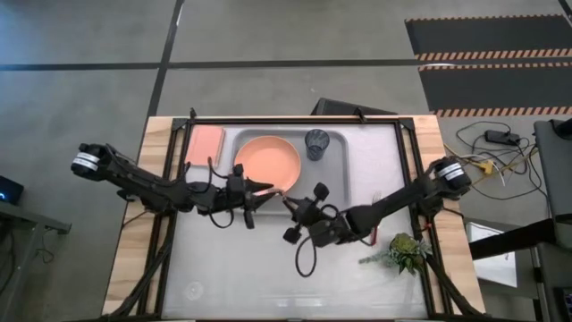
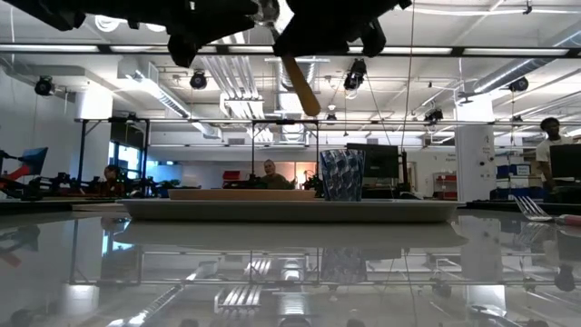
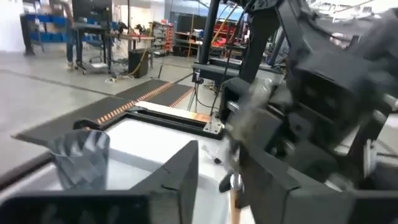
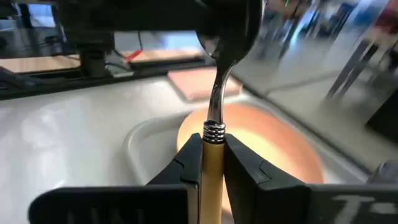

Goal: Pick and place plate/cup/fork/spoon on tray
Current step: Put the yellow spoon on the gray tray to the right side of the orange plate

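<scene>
The salmon-orange plate [image 1: 266,161] and the dark blue-grey cup [image 1: 317,143] stand in the grey tray [image 1: 357,165] at the table's far side. My right gripper [image 1: 290,204] is shut on the tan-handled spoon [image 4: 213,155], above the tray's near rim beside the plate. My left gripper [image 1: 268,188] faces it. Its fingers [image 3: 180,177] are open on either side of the spoon's bowl end [image 3: 234,182]; I cannot tell whether they touch it. The fork [image 2: 537,211] lies on the table to the right in the low view. My right gripper pinches the spoon's tan handle [image 4: 213,163] between its two fingers, just below the metal collar. The handle hangs down across the fingers, with neck and bowl [image 4: 217,43] sticking out past the fingertips toward my left gripper. The spoon is lifted clear and tilted, its handle end [image 2: 307,95] slanting down.
A pink flat rectangle [image 1: 206,143] lies left of the tray. A small green plant [image 1: 404,250] lies at the table's right near my right arm. The near half of the table [image 1: 268,286] is a bare glossy surface. People show in the room beyond.
</scene>
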You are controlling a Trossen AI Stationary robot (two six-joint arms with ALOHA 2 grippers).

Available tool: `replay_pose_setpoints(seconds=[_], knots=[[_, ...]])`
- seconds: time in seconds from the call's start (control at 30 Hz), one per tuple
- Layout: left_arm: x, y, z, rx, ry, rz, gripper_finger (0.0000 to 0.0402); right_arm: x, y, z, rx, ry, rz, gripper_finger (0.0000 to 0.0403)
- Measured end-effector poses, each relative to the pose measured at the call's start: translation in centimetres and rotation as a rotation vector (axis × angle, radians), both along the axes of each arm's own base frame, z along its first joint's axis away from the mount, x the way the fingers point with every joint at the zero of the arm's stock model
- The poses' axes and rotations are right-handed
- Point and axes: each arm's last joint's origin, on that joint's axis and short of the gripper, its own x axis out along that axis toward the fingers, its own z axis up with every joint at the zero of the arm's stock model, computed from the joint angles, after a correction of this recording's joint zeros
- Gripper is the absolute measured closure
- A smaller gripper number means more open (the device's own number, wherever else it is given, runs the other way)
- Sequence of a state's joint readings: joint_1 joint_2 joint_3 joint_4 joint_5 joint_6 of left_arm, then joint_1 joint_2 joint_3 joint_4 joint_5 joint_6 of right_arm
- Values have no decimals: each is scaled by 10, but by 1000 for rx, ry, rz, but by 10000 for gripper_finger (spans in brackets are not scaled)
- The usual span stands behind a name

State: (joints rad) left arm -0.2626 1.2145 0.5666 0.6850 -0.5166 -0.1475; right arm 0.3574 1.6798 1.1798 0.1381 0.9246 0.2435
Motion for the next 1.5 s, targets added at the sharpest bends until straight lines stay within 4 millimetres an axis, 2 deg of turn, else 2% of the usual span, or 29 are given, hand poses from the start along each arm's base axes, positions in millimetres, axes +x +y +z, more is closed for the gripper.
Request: replay_pose_setpoints(seconds=[0.17, 0.37, 0.57, 0.77, 0.93, 1.1, 1.33, 1.5], knots=[[-15, 4, 5, 124, -7, -14, 266, -13, -27, 14, 300, 41, 32, 374], [-31, 8, 22, 358, -37, 13, 261, -29, -74, 22, 665, 85, 0, 375], [-51, 13, 47, 524, -112, 73, 260, -52, -111, 7, 1027, 116, -86, 375], [-71, 19, 51, 529, -156, 97, 260, -78, -131, -28, 1263, 43, -297, 375], [-84, 22, 55, 536, -143, 109, 260, -94, -148, -57, 1392, -89, -455, 375], [-94, 25, 56, 546, -116, 101, 260, -104, -164, -71, 1434, -111, -563, 376], [-105, 28, 61, 538, -146, 112, 260, -95, -172, -79, 1456, -154, -530, 375], [-107, 29, 61, 539, -150, 114, 260, -87, -176, -99, 1478, -129, -555, 373]])
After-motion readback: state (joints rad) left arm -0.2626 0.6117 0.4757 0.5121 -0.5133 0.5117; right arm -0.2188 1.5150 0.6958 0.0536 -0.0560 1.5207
